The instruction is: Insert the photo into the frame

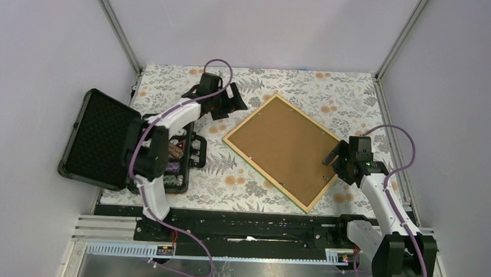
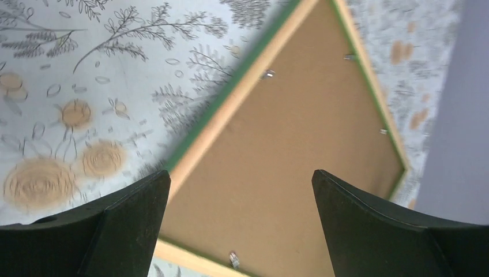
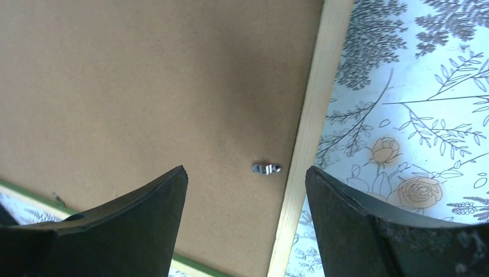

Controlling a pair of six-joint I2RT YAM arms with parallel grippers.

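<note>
While the frame lies face down, the left claw and right claw gape wide, holding nothing.

Top view: high, behind the arm bases, looking down on the whole table. Left wrist cam: low over the table at 11 o'clock, looking past the left hand across the frame. Right wrist cam: very close, looking down on the frame's 4 o'clock edge. All three share the brown backing board.

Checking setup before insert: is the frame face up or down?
Face down: the frame lies flat, light wood back up, brown backing board and metal clip showing.
</note>
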